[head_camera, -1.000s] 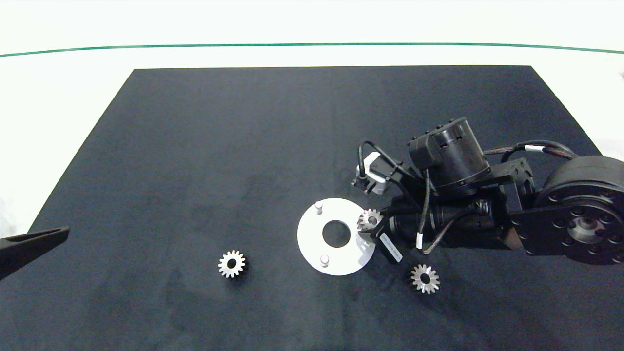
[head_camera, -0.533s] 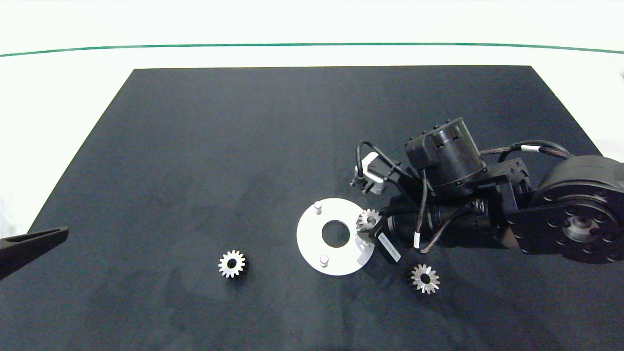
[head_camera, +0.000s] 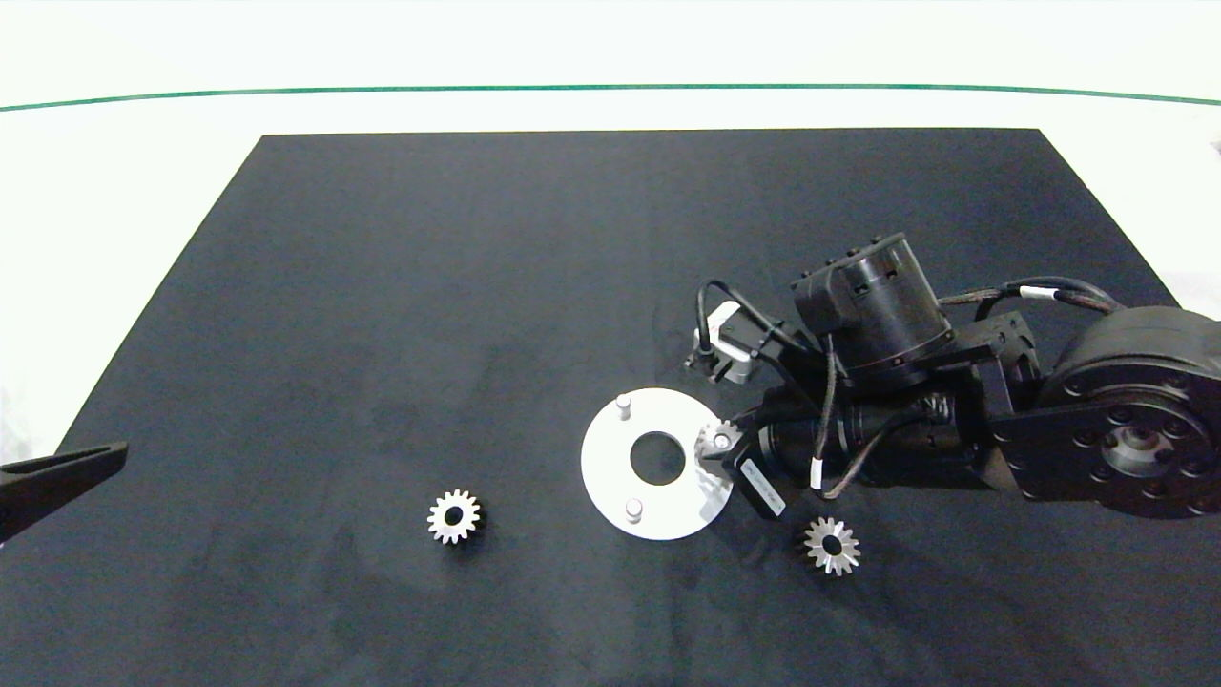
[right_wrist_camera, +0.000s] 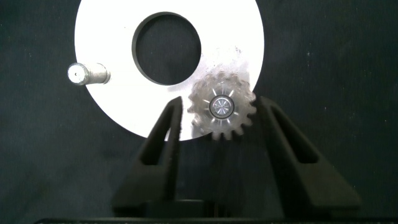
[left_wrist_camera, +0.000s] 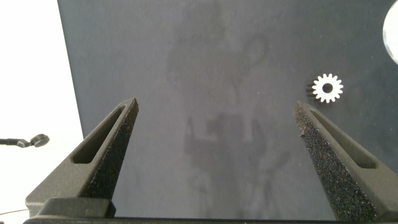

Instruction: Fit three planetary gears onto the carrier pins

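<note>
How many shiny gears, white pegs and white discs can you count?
Shiny gears: 3 (one on the disc's peg, two on the mat)
White pegs with no gear on them: 2
White disc: 1
Total: 6

My right arm (head_camera: 963,401) is matte black: a fat round joint housing ringed with screws, a squat cylindrical motor cap, looped black cables with white tags, and a small white label near the wrist. My grey wedge-shaped fingers (left_wrist_camera: 106,155) have long slots and grainy inner pads.
</note>
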Robot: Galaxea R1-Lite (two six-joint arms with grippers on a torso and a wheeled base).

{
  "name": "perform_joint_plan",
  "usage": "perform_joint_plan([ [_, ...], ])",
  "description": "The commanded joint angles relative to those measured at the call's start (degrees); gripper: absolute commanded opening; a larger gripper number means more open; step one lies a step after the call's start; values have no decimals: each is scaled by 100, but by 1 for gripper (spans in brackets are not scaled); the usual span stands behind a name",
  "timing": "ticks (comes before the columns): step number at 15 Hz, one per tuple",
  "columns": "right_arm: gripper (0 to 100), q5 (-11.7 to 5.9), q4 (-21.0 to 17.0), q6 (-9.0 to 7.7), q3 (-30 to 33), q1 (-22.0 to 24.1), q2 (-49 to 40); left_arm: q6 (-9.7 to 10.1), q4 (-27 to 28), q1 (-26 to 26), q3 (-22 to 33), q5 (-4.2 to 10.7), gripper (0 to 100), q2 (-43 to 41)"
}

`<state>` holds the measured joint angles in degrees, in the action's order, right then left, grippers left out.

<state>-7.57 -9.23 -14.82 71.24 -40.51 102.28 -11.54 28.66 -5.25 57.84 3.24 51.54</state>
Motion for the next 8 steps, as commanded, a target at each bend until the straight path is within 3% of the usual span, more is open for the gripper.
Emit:
perform_joint_plan([
  [1, 100, -16, -9, -12, -31, -1, -50, -6, 17, -2, -1, 1, 100, -13],
  [8, 100, -157, -88, -29, -1104, -124, -1219, -6, 17, -2, -10, 10, 100, -13],
])
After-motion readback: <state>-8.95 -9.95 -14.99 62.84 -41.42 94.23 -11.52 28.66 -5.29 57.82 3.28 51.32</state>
